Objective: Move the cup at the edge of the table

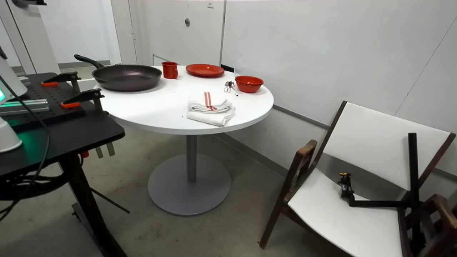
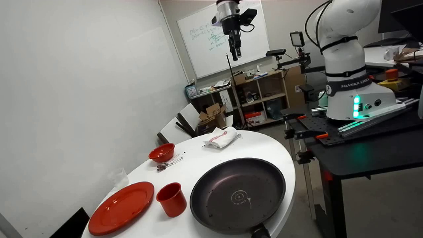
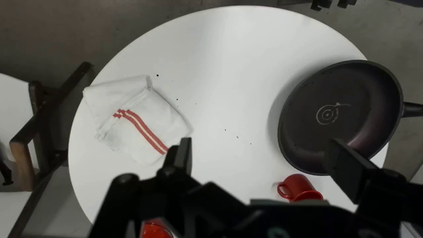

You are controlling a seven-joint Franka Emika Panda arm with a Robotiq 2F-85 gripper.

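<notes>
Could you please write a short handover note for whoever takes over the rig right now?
Tool: open, nothing in it, raised above the table.
Job's things: the red cup stands upright on the table, between the frying pan and the red plate.
Done: no grip on the cup yet, and nothing here shows the move as made.
Left: probably lower to the cup, grip it, move it and let go. Mind the pan close beside it. The task wording leaves open whether the table edge is start or goal, so check first.
</notes>
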